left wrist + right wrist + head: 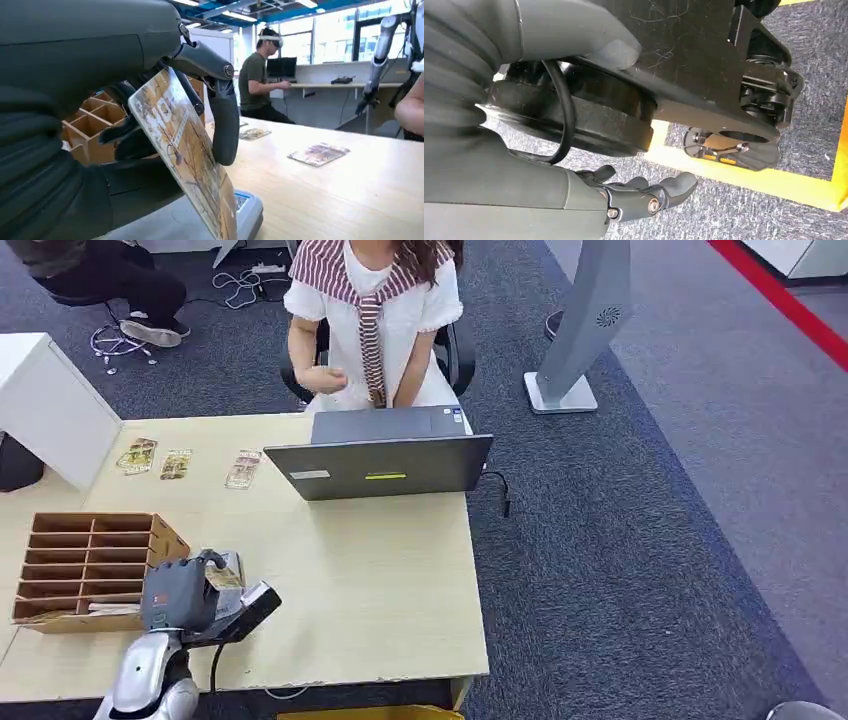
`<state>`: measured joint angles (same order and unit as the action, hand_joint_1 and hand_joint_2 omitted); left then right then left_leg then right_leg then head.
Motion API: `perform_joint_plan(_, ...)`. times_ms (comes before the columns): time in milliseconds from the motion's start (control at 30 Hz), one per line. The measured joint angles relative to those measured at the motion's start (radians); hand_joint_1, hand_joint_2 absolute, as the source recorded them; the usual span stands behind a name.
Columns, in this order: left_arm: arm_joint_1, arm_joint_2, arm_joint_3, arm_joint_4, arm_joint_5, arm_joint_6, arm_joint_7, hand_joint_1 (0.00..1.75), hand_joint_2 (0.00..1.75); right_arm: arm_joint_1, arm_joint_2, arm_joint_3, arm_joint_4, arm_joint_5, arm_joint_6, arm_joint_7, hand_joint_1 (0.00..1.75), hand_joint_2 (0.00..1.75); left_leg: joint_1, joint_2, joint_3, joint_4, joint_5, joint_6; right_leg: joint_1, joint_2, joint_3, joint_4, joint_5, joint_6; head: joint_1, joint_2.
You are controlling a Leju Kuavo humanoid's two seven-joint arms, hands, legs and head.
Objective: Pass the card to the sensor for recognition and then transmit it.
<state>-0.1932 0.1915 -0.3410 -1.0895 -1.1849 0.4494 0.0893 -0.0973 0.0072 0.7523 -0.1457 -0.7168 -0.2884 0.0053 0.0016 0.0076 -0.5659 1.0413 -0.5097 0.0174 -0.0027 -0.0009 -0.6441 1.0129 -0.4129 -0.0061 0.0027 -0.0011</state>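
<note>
A light wooden table (380, 590) fills the left half of the head view. Near its front left corner, the robot's left hand (185, 595), grey with darker fingers, holds a thin rectangular card printed with a brown and yellow picture (185, 150). In the left wrist view the card stands tilted on edge, its printed face turned outward. A jointed grey finger (222, 120) presses against the printed face near the card's upper part, and the darker fingers (125, 140) close in behind it, so the card is pinched between thumb and fingers. The card's lower end reaches down to a flat grey sensor pad with a small blue-edged label (245, 207), which lies on the table under the hand; whether the card touches it cannot be told.

Just beside the hand, toward the table's left edge, sits a brown cardboard organiser divided into open slots (90, 565). Three more picture cards (185, 462) lie flat in a row at the far side of the table. To their right stands an open grey laptop (385, 462), its lid back toward the robot. A person in a white top with a striped scarf (375, 310) sits behind it.

The right hand (644, 197) hangs over grey carpet (744, 215), its fingers loosely curled and apart, holding nothing.
</note>
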Motion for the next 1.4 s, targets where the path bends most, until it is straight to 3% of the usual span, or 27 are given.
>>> perform_joint_plan(300,0.027,-0.006,0.026,-0.027,-0.022,0.026,-0.018,1.75,1.75,0.000,0.000,0.002,0.000,-0.002,0.000,-0.002,0.00,1.75,0.000,0.000,0.000,0.000,0.000,0.000,0.000,0.000,0.000,0.000,0.000,0.000,0.000,0.000)
perform_joint_plan(600,0.083,-0.007,0.067,-0.066,-0.072,-0.108,0.068,1.75,1.75,0.000,0.000,0.002,0.000,-0.021,-0.002,-0.007,0.00,1.75,0.000,0.000,-0.001,0.000,0.000,0.000,0.000,0.000,0.000,0.000,0.000,0.000,0.000,0.000)
perform_joint_plan(900,0.076,-0.002,0.077,-0.066,-0.081,-0.187,0.078,1.75,1.75,0.000,0.000,0.002,0.000,-0.031,0.000,-0.006,0.00,1.75,0.000,0.000,0.000,0.000,0.000,0.000,0.000,0.000,0.000,0.000,0.000,0.000,0.000,0.000)
perform_joint_plan(1233,0.059,-0.001,0.077,-0.066,-0.082,-0.222,0.077,1.75,1.75,0.000,0.000,0.003,0.000,-0.032,0.000,-0.006,0.00,1.75,0.000,-0.001,0.000,0.000,0.000,-0.001,0.000,-0.001,0.000,0.000,0.000,0.000,0.000,0.000)
perform_joint_plan(1400,0.030,0.003,0.077,-0.066,-0.082,-0.159,0.049,1.75,1.75,-0.001,0.000,0.013,0.000,-0.031,0.003,-0.007,0.00,1.75,0.000,0.000,0.000,0.000,0.001,-0.002,0.000,0.000,-0.001,0.000,0.001,-0.001,0.000,0.000)
